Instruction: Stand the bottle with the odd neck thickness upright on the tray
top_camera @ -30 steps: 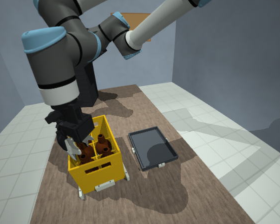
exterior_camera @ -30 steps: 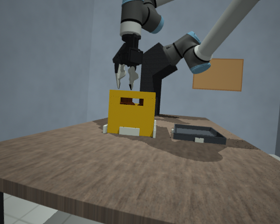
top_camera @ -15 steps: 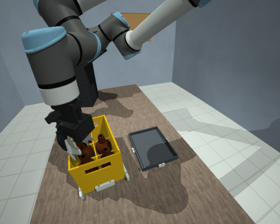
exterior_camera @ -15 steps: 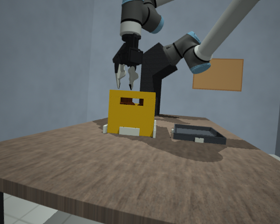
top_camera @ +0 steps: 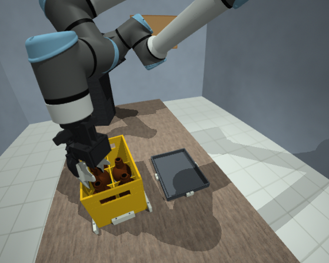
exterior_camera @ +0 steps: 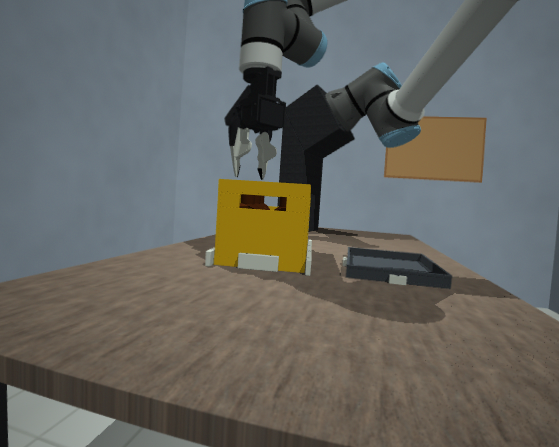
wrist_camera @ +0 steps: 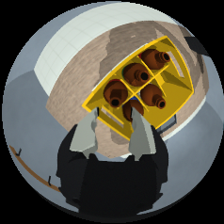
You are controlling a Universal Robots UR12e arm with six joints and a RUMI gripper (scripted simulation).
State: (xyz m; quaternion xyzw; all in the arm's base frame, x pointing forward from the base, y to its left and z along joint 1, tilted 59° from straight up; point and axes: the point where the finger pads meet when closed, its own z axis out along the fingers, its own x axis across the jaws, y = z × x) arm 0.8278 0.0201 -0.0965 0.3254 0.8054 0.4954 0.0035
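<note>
The yellow crate [top_camera: 121, 206] [exterior_camera: 263, 234] [wrist_camera: 181, 96] stands upright on the table and holds several brown bottles, among them one at the front left [top_camera: 99, 185], one on the right [top_camera: 121, 171] and one near the fingertips in the wrist view [wrist_camera: 115, 91]. Another bottle [wrist_camera: 129, 111] is partly hidden by a finger. Neck differences are too small to tell. My gripper [top_camera: 96, 178] [exterior_camera: 249, 175] [wrist_camera: 115, 107] points down, part open and empty, just above the crate's rim on its left side. The dark grey tray [top_camera: 177, 173] [exterior_camera: 368, 271] is flat and empty, right of the crate.
White blocks stand against the crate's foot [top_camera: 123, 217] [exterior_camera: 258, 262] and the tray's edges [top_camera: 189, 193] [exterior_camera: 397, 279]. The crate's tall walls and yellow dividers surround the bottles. One crate compartment at the back right holds no bottle. The robot's black pedestal [exterior_camera: 301, 154] stands behind.
</note>
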